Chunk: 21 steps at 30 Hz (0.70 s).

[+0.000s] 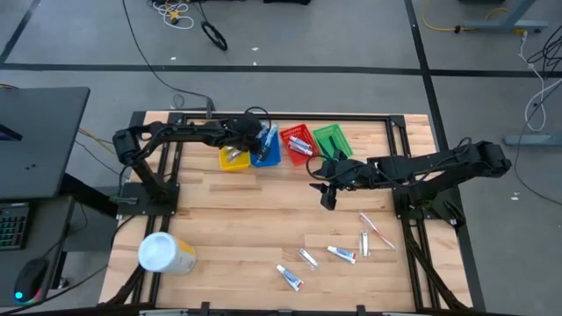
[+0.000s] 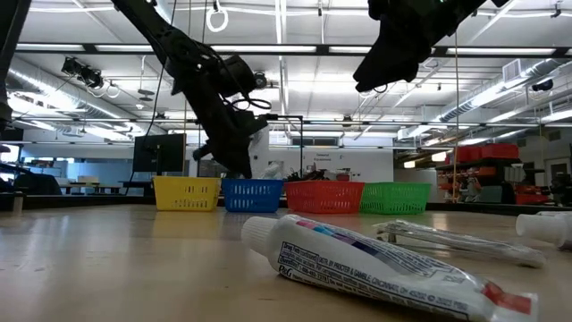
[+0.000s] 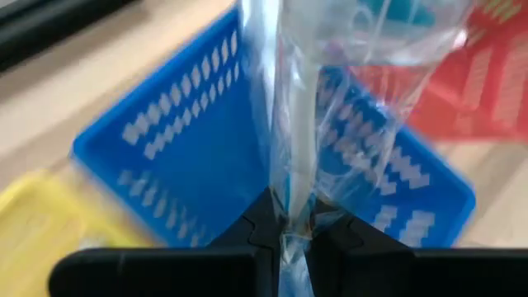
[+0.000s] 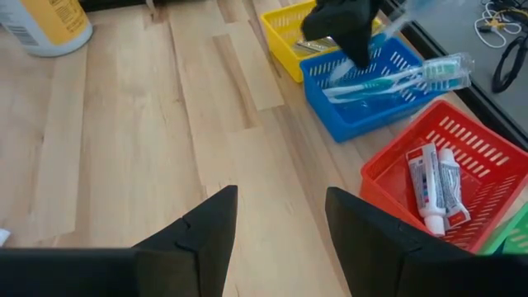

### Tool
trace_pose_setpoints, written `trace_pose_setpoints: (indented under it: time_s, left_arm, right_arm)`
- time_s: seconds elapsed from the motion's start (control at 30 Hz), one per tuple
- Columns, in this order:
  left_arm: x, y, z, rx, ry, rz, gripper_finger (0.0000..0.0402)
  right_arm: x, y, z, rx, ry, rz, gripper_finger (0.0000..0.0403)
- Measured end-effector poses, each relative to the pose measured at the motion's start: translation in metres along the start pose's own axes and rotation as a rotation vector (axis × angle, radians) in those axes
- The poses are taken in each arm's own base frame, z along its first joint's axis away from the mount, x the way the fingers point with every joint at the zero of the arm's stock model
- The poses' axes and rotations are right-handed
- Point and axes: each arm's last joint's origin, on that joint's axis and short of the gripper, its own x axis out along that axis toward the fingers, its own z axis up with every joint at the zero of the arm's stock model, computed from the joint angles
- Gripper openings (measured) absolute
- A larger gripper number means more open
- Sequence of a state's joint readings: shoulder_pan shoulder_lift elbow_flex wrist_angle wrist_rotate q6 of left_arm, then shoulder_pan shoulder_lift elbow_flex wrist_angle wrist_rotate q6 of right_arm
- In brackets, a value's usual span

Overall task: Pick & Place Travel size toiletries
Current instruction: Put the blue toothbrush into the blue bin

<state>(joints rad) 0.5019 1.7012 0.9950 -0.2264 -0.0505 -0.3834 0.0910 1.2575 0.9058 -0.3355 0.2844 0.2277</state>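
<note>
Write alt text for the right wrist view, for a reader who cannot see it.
The left gripper holds a clear-wrapped toothbrush over the blue basket, between a yellow basket and a red basket holding two white tubes. In the foreground, the right gripper hangs open above bare wooden table.

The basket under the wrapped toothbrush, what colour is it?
Blue, clearest in the right wrist view.

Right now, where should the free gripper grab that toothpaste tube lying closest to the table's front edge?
Take the toothpaste tube across its mid-body, coming straight down with the right gripper. It lies flat and diagonal on bare table, so turn the fingers crosswise to its length. Neighbours sit clear.
</note>
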Motion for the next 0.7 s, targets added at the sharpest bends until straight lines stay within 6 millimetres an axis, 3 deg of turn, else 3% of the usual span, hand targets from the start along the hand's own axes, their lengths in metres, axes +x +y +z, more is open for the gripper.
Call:
trace_pose_setpoints:
  time_s: [0.17, 0.3, 0.7]
  left_arm:
    - [0.016, 0.003, -0.005, -0.003, 0.036, -0.003, 0.0041]
    - [0.016, 0.005, -0.003, 0.004, 0.025, 0.003, 0.0052]
    - [0.007, 0.005, 0.006, 0.039, -0.014, 0.016, 0.0147]
  right_arm:
    - [0.000, 0.000, 0.000, -0.002, 0.005, -0.001, 0.0197]
    - [0.000, 0.000, -0.001, -0.004, 0.013, -0.003, 0.0197]
    - [0.000, 0.000, -0.004, -0.019, 0.043, -0.007, 0.0197]
